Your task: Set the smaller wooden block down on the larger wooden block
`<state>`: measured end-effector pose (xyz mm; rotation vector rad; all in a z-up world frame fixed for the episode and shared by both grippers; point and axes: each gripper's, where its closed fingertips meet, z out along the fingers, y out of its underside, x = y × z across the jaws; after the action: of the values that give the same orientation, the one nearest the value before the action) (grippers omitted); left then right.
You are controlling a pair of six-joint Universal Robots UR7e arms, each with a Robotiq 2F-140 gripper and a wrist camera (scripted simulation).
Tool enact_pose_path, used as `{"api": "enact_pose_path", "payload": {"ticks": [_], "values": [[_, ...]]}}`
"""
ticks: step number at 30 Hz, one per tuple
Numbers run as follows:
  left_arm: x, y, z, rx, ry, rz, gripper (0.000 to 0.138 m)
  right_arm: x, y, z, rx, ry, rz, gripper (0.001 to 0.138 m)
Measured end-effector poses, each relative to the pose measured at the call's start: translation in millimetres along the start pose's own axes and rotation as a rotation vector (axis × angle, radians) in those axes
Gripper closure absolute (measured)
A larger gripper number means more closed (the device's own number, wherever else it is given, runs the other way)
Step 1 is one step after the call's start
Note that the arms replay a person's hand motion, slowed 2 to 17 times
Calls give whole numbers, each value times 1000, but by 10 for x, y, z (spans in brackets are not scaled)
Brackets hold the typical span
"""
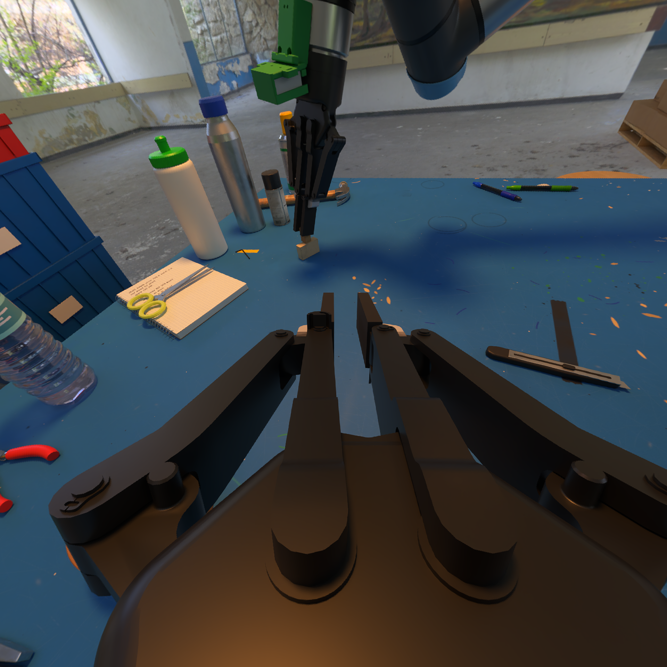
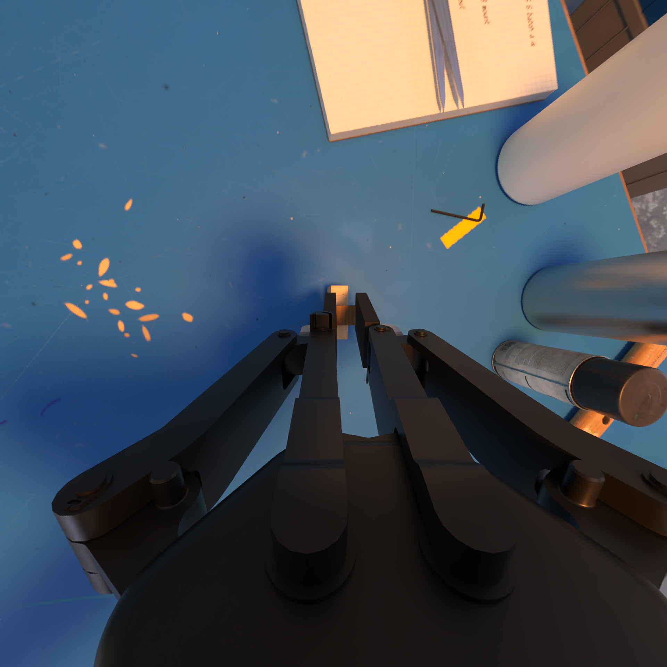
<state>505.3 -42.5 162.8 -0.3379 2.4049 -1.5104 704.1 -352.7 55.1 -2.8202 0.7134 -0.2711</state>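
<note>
In the left wrist view, my right gripper (image 1: 304,231) hangs fingers-down over the blue table (image 1: 433,288), shut on the smaller wooden block (image 1: 306,239). That block sits right at the top of the larger wooden block (image 1: 308,250); I cannot tell if they touch. In the right wrist view, the right gripper (image 2: 344,299) pinches the smaller block (image 2: 345,314), and the larger block (image 2: 338,290) shows pale beneath it, partly hidden by the fingers. My left gripper (image 1: 344,299) hovers nearer the table's front, jaws almost together with nothing between them.
A white bottle (image 1: 187,205), a silver bottle (image 1: 232,169), a spray can (image 1: 276,200) and a hammer (image 1: 335,195) stand close behind the blocks. A notepad with scissors (image 1: 182,296) and an allen key (image 2: 458,216) lie left. A utility knife (image 1: 556,366) lies right.
</note>
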Motion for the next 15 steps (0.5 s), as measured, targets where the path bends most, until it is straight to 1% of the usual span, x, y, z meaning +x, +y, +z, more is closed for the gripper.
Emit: {"api": "enact_pose_path", "payload": {"ticks": [3, 5, 7, 10, 15], "values": [[2, 16, 7, -7, 4, 0, 121, -10, 74, -23, -67, 5, -22, 120], [7, 23, 9, -10, 6, 1, 121, 2, 136, -54, -116, 26, -40, 114], [11, 29, 8, -13, 8, 1, 121, 15, 166, -100, -146, 55, -59, 111], [11, 37, 3, -15, 8, 1, 121, 22, 141, -186, -144, 91, -72, 108], [3, 42, -7, -13, 7, -4, 121, 56, 73, -378, -87, 142, -57, 107]]}}
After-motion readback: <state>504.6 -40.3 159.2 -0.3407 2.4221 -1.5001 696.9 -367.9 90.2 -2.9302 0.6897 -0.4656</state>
